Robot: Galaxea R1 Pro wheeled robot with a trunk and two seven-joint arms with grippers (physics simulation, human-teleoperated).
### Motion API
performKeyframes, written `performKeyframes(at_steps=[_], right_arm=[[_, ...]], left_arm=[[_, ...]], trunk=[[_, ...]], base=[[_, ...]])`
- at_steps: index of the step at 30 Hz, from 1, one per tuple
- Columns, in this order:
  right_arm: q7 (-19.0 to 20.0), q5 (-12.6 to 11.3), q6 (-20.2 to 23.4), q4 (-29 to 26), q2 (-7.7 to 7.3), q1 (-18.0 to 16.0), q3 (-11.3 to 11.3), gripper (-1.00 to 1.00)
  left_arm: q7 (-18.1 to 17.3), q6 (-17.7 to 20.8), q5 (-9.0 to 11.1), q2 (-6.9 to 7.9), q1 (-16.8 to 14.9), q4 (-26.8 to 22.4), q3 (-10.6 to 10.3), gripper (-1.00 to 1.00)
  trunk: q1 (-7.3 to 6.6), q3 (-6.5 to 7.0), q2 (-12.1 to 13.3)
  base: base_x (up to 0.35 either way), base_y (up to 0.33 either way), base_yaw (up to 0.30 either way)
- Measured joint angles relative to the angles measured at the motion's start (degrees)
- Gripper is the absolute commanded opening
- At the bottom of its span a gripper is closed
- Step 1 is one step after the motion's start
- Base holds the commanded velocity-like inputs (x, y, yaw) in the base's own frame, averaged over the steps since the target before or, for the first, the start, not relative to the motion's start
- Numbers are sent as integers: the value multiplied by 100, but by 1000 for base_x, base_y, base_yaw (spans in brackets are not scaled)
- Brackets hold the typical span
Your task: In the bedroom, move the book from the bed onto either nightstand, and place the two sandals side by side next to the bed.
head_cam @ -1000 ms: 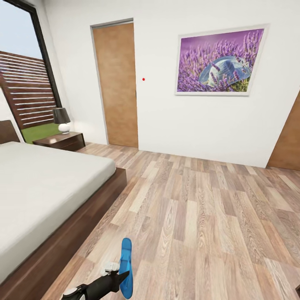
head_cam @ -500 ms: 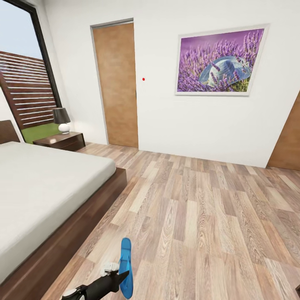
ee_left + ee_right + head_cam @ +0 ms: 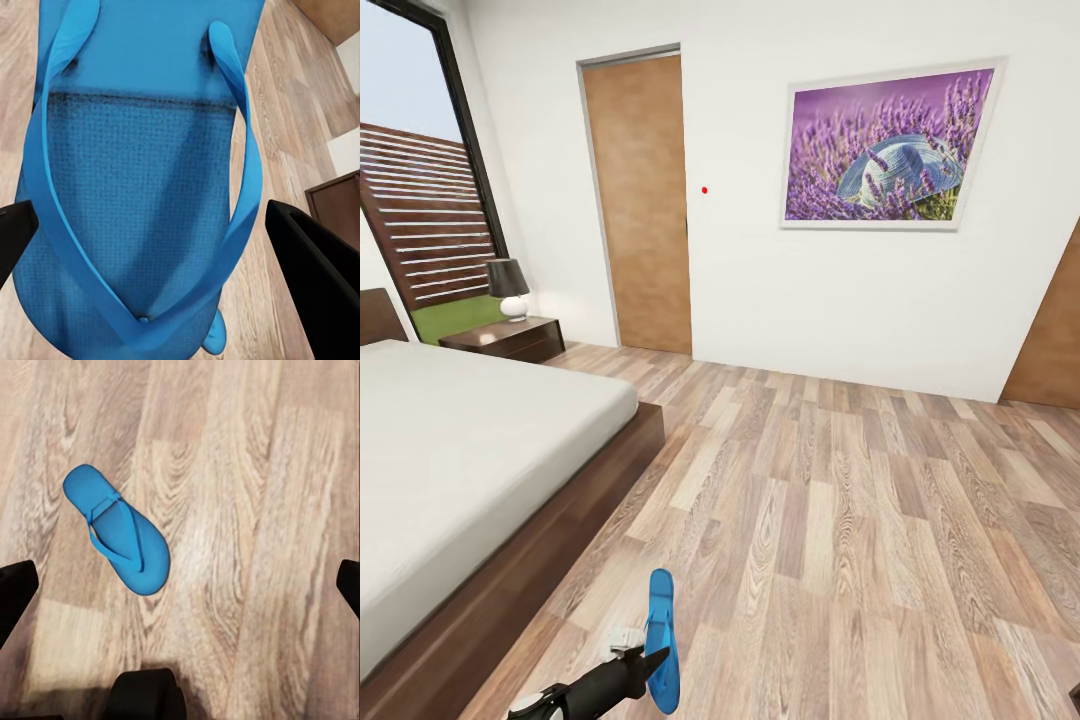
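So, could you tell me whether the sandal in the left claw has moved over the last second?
No. The sandal sits at the same spot against the floor planks and bed frame.

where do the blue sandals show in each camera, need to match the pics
head view: held sandal on edge, low and left of centre, at the left gripper.
left wrist view: the same sandal, close up between the fingers.
right wrist view: other sandal, flat on the floor.
shared landmark: the wood-plank floor.

wide bare floor (image 3: 840, 520) lies open beside the bed (image 3: 480, 450). the bed frame walls off one side
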Motion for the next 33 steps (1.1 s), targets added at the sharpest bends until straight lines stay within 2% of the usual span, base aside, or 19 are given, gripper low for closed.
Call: performKeyframes(at_steps=[12,13,15,16,33], right_arm=[[-393,10,-384,0,0,0,1,100],[-1677,14,-767,3,2,-2,-22,100],[-5467,17,-761,9,1,-1,-35,100],[-5777,19,-756,10,2,-2,-30,100],[-5789,20,-758,10,2,-2,-28,100]], left_arm=[[-2,1,0,0,0,0,0,-100],[-1,1,0,0,0,0,0,-100],[-2,0,0,0,0,0,0,-100],[-1,0,0,0,0,0,0,-100],[-7,1,1,0,0,0,0,-100]], trunk=[[0,0,0],[0,0,0],[0,0,0],[0,0,0],[0,0,0]], base=[[0,0,0],[0,0,0],[0,0,0],[0,0,0],[0,0,0]])
